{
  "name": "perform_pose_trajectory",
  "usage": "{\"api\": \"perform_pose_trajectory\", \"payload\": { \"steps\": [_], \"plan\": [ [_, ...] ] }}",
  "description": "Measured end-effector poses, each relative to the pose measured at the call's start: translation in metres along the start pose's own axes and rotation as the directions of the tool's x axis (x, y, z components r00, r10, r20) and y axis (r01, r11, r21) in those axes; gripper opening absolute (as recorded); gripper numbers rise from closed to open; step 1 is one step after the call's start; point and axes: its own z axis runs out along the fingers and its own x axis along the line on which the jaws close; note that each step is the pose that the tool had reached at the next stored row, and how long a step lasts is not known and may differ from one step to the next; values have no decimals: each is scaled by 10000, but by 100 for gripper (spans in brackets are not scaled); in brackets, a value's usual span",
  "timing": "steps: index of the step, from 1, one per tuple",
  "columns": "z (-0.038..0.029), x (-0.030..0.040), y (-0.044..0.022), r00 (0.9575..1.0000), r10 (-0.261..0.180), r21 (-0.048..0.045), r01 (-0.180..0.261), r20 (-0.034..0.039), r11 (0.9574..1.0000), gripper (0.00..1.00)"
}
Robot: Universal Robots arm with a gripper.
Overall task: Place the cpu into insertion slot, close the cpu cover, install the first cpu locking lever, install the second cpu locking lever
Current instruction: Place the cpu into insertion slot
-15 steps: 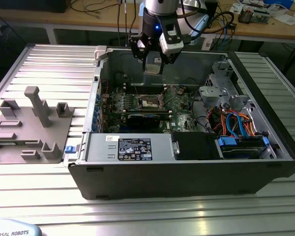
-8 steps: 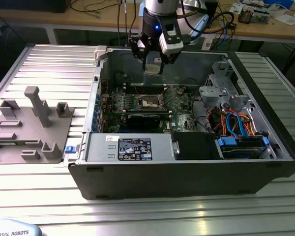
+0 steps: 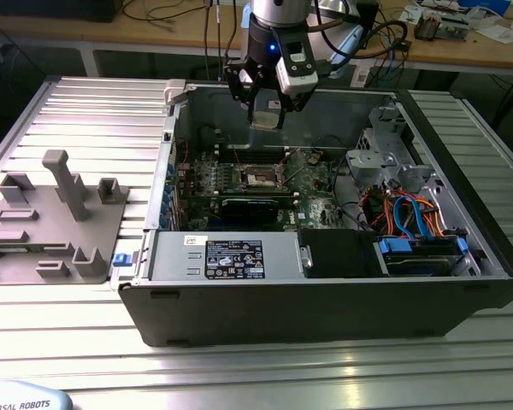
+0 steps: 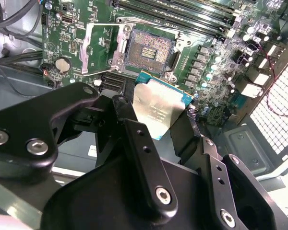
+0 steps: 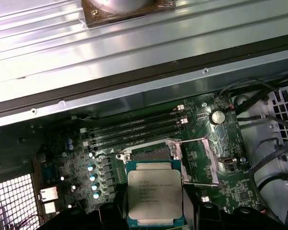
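Grey holder point(image 3: 56, 226): it sits on the ribbed metal table point(image 3: 94, 111). In the exterior view it is at 9 o'clock from the open computer case point(image 3: 325, 299).
Gripper point(image 3: 267, 115): it hangs over the case, high above the green motherboard point(image 3: 308, 179). In the exterior view it is at 12 o'clock from the insertion slot point(image 3: 261, 177).
Fingers point(image 4: 144, 143): they are black and closed in as far as the chip lets them. They pinch the cpu point(image 4: 156, 108) by two opposite edges.
Cpu place: it is up in the air between the fingers, near the slot but not in it.
Cpu facing: in both wrist views its silver top faces the camera, with a green rim around it. It is almost square, but two sides are a little longer.
Slot: it has no chip in it. The second wrist view shows its tiny pins. In the first wrist view the cpu point(image 5: 155, 194) hides most of the slot.
Cpu cover point(image 4: 90, 50): it is flipped open and lies just beside the slot.
Cables point(image 3: 410, 213): they are orange and blue. In the exterior view they are at 3 o'clock from the motherboard.
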Motion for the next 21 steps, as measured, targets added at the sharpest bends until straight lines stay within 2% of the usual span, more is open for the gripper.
{"api": "perform_pose_trajectory", "payload": {
  "steps": [21],
  "plan": [
    [3, 0, 0, 9989, 459, -10, -458, 40, 9989, 54]
  ]
}}
